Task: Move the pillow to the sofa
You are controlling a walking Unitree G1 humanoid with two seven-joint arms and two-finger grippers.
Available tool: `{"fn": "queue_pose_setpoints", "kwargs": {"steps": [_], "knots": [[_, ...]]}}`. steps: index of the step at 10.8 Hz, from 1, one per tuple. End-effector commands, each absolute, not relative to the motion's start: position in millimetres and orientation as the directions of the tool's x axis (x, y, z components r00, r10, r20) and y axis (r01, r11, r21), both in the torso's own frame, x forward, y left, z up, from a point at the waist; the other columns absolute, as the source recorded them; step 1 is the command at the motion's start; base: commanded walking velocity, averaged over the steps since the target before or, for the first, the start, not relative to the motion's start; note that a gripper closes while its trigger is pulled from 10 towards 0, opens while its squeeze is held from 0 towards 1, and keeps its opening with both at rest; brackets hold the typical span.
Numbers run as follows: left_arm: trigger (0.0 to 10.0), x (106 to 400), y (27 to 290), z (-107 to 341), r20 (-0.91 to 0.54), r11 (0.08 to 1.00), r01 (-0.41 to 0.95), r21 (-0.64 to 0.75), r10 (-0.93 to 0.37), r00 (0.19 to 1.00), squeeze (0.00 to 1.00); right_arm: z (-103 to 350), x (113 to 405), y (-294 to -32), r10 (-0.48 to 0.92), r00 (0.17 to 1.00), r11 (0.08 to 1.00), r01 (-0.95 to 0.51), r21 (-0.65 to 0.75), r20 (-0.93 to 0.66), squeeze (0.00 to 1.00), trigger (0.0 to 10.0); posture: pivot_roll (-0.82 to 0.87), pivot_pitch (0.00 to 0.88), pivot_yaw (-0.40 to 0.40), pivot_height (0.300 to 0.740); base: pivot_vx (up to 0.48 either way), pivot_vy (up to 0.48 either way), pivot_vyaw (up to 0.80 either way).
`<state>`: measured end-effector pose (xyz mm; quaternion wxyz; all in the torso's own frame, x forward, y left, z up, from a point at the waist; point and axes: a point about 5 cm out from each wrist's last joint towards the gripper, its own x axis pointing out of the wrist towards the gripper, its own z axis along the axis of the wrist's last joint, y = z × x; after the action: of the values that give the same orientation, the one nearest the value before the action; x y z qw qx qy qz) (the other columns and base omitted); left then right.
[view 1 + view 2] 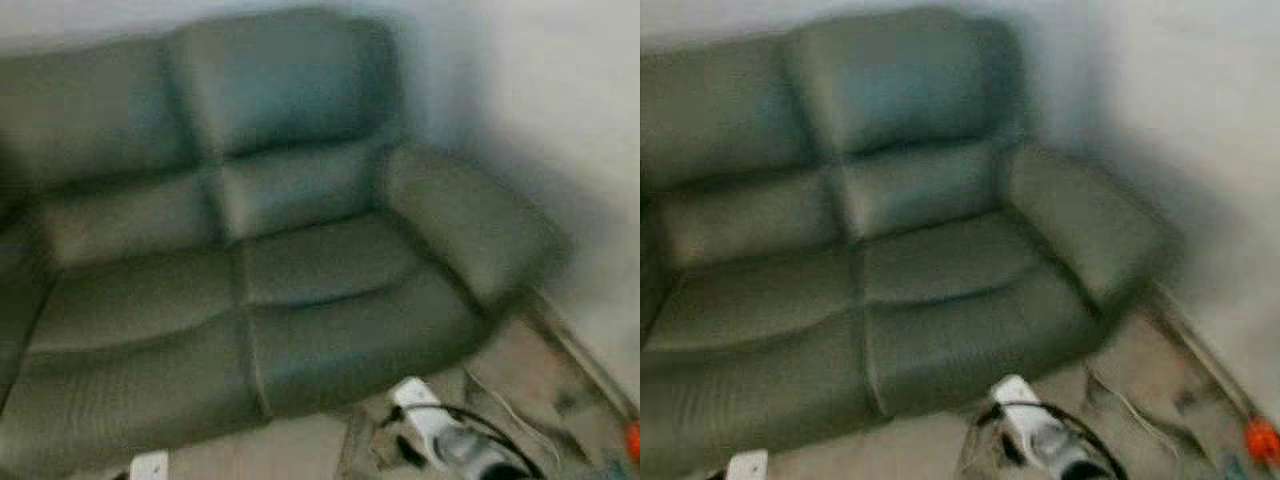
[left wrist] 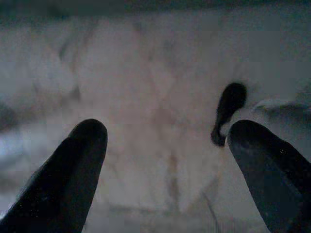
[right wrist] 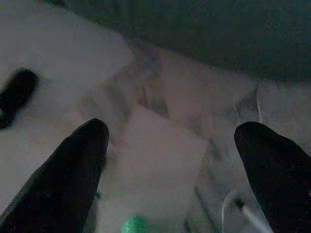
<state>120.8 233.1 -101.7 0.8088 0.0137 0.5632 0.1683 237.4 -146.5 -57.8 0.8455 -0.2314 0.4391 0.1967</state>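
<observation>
A grey-green two-seat sofa (image 1: 250,260) stands against the wall ahead, blurred, with bare seat cushions (image 1: 940,300) and a padded armrest (image 1: 470,220) at its right end. My right arm (image 1: 445,435) hangs low in front of the sofa's right corner, above the floor. In the right wrist view my right gripper (image 3: 172,131) is open over the pale floor, with nothing between its fingers (image 3: 73,170). The left gripper (image 2: 167,131) is open too, also over bare floor, and holds nothing.
A pale wall (image 1: 560,80) runs close along the sofa's right side. Thin cables (image 1: 500,400) lie on the marbled floor (image 1: 540,370) there, near an orange object (image 1: 1262,437). The dark shape (image 2: 228,104) by the left gripper is a finger of the right gripper.
</observation>
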Motion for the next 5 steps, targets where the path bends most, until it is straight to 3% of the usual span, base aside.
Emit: {"fn": "queue_pose_setpoints", "kwargs": {"steps": [1,5], "knots": [[10.0,127,235,-99,-0.899,0.942,-0.263,0.206,0.289,0.33,0.0,-59,236,-148,0.124,0.535,0.817,-0.533,-0.22,-0.836,0.0,10.0,-0.07,0.0,0.028,0.74,0.0,0.0,0.8],[10.0,101,271,-96,-0.893,0.928,-0.293,0.231,0.321,0.314,0.0,-58,237,-148,0.125,0.536,0.81,-0.541,-0.226,-0.835,0.0,10.0,-0.07,0.0,0.026,0.74,0.0,0.0,0.8]]}}
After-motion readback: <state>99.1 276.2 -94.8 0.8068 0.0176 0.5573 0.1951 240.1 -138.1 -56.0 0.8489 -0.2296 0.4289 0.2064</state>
